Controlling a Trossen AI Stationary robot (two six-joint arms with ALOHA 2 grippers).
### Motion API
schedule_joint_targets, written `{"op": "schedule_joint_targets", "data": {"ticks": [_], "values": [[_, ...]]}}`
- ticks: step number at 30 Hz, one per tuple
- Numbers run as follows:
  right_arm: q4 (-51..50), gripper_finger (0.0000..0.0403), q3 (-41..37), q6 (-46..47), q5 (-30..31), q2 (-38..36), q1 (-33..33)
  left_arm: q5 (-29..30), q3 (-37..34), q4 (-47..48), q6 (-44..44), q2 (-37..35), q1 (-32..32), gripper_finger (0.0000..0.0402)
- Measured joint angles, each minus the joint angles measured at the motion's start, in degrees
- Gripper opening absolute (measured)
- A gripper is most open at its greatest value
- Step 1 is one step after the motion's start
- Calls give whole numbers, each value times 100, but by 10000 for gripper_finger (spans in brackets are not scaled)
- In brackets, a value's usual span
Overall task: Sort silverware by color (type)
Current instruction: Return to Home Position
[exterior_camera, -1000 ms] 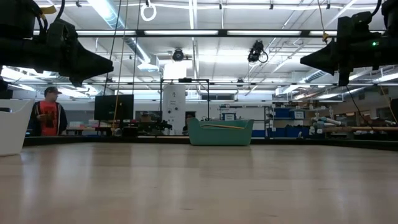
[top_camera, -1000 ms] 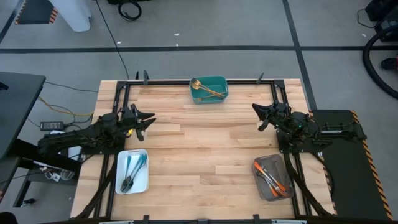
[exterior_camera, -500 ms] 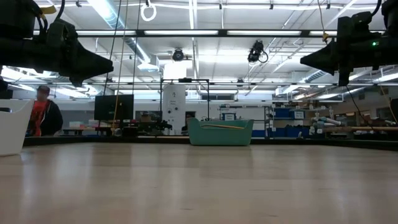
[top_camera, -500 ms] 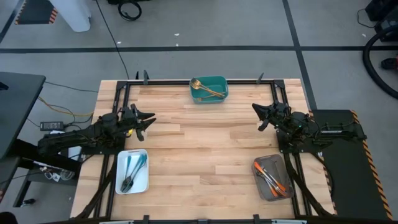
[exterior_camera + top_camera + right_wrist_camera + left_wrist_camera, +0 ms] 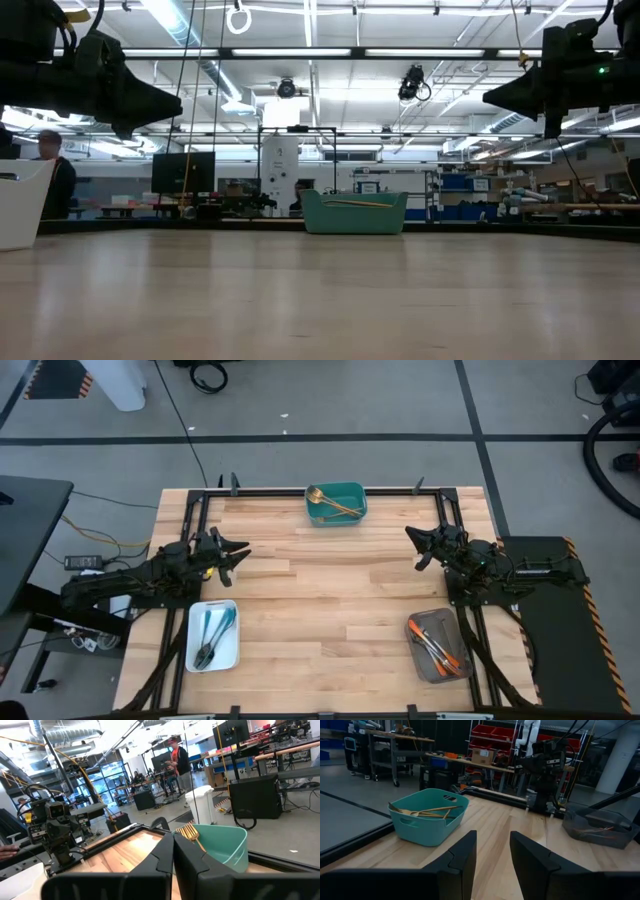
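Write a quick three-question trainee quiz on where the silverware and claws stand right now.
1. True or false: the gold silverware lies in the teal tray.
2. The orange-handled pieces lie in: A) the teal tray; B) the grey tray; C) neither.
3. Which is open: the left claw or the right claw?
Key: 1 true; 2 B; 3 the left claw, whose fingers stand apart, while the right claw's meet.

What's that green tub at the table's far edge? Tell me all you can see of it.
The tub is a teal plastic-looking bin with rounded corners and handle slots, upright on the table by the middle of its far edge. Gold cutlery lies inside. The left gripper and right gripper wait clear of it.
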State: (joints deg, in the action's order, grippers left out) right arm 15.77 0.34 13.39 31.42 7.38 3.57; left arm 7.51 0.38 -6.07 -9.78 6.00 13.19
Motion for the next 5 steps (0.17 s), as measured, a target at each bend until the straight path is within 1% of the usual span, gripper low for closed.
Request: {"op": "schedule_joint_targets", "data": {"ticks": [5], "values": [[0, 17, 0, 0, 0, 0, 0, 2, 2, 0, 1, 2, 2, 126]]}}
